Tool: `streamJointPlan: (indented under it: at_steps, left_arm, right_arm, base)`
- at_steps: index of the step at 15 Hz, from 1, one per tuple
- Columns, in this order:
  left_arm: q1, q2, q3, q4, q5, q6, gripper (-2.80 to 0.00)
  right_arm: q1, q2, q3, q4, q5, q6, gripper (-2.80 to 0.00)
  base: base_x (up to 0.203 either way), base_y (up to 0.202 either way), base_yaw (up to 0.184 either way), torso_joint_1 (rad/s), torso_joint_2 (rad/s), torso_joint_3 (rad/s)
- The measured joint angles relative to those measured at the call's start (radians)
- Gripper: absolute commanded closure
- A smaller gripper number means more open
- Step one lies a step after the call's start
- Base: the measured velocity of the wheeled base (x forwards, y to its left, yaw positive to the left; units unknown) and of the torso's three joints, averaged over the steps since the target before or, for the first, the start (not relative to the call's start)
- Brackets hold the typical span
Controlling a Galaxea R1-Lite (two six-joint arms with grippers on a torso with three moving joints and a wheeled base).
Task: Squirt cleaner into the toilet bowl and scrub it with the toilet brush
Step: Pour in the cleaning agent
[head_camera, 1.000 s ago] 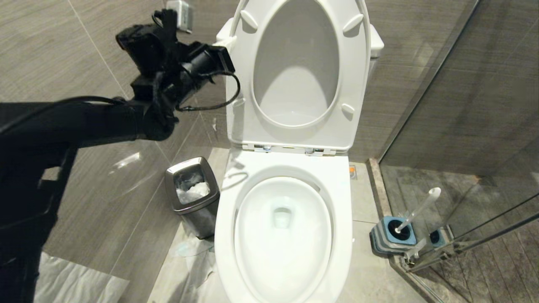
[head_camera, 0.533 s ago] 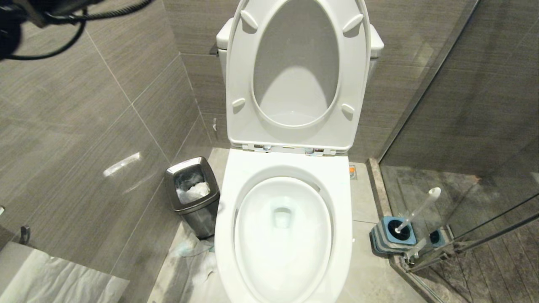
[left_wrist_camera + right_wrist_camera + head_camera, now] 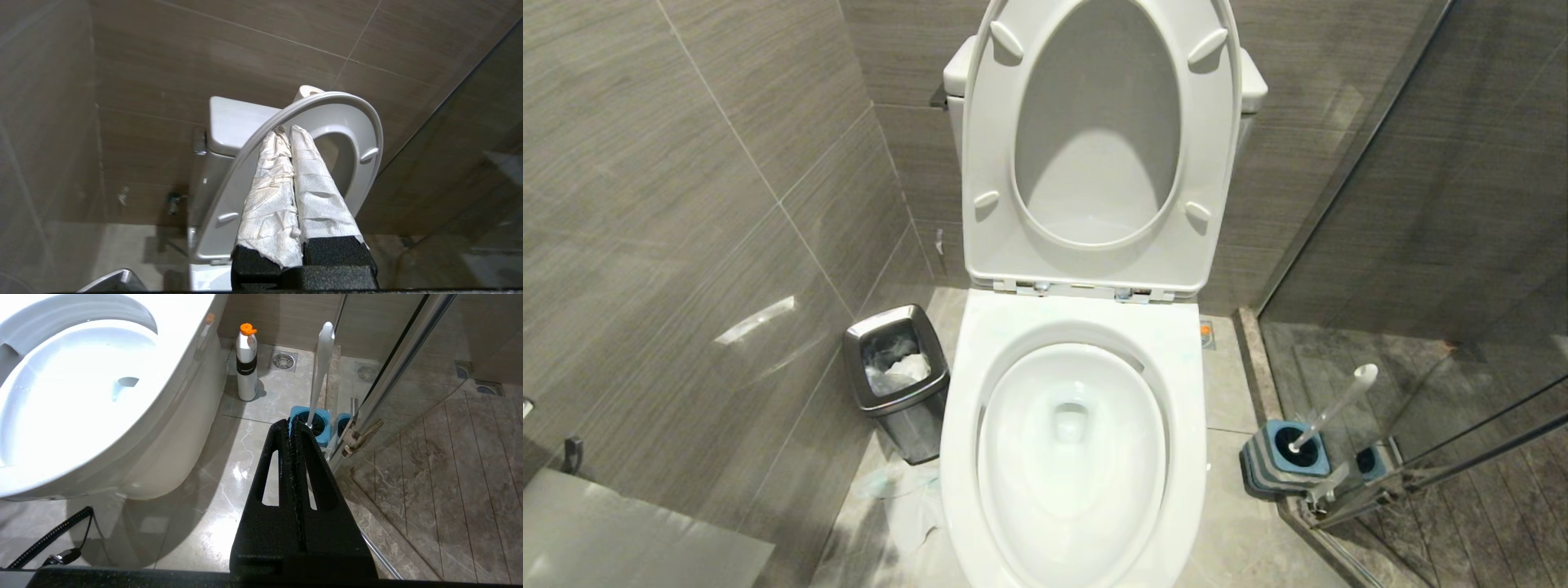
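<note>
The head camera looks steeply down from above the glossy white ceramic toilet bowl point(image 3: 1072, 457), seat raised. The left wrist camera, higher up, faces the raised white plastic seat point(image 3: 347, 122) and brown tiled wall. The right wrist camera sits low, near the marble floor point(image 3: 212, 498), sharing the bowl and the slim whitish-grey toilet brush point(image 3: 320, 371) with the head view.

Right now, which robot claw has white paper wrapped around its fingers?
The left gripper. Its fingers are wrapped in crinkled white paper, pressed together before the raised toilet seat. The right gripper has bare black fingers.
</note>
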Motion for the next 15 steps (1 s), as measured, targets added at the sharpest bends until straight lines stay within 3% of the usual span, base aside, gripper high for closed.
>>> streamJointPlan:
  at_steps: [3, 6, 15]
  left_arm:
    - [0.003, -0.107, 0.067, 0.001, 0.012, 0.131, 0.00]
    - [0.016, -0.235, 0.216, 0.003, 0.030, 0.215, 0.00]
    - [0.026, -0.781, 1.047, -0.003, 0.011, 0.293, 0.00]
  right_arm:
    - [0.000, 0.000, 0.000, 0.000, 0.000, 0.000, 0.00]
    - [0.000, 0.000, 0.000, 0.000, 0.000, 0.000, 0.00]
    - [0.000, 0.000, 0.000, 0.000, 0.000, 0.000, 0.00]
  base:
    - [0.000, 0.000, 0.000, 0.000, 0.00, 0.000]
    - [0.000, 0.000, 0.000, 0.000, 0.00, 0.000]
    - [0.000, 0.000, 0.000, 0.000, 0.00, 0.000]
